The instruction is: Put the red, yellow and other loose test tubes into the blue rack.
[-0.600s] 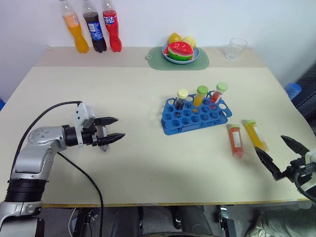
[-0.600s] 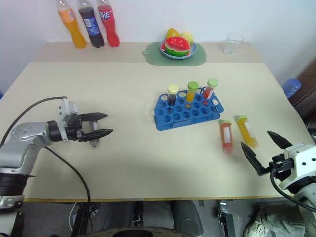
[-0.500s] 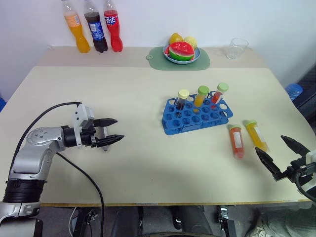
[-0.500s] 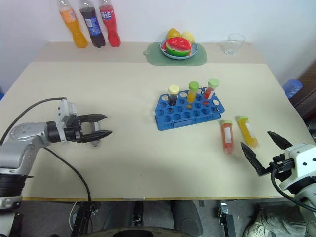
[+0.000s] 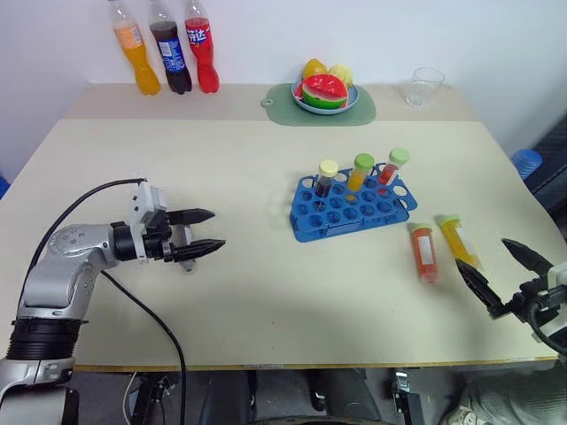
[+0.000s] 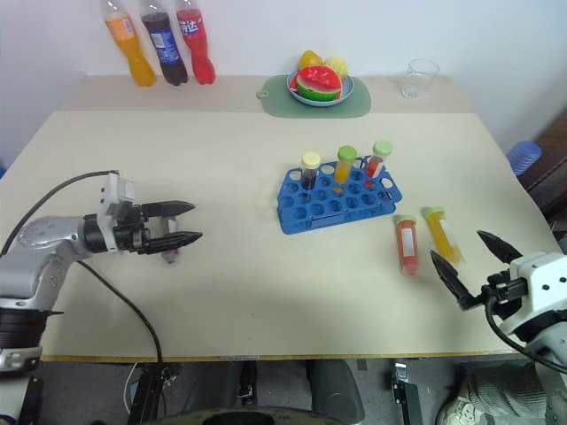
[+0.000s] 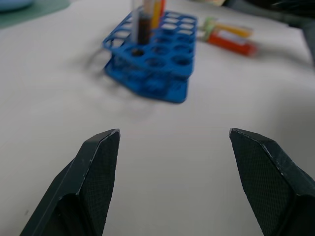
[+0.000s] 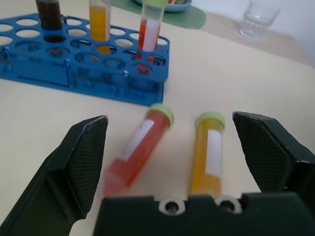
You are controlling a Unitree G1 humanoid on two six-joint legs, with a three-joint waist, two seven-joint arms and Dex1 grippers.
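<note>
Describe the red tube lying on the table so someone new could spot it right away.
Find the blue rack in the middle of the table. Just to its right, two capped tubes lie flat side by side. The red tube is the one nearer the rack; its neighbour, the yellow tube, is orange-yellow.

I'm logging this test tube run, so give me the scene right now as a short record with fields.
rack: blue rack mid-table, three capped tubes standing in its back row
loose tubes: red tube and yellow tube lying side by side on the table, right of the rack
left hand: open, empty
right hand: open, empty, near the loose tubes
</note>
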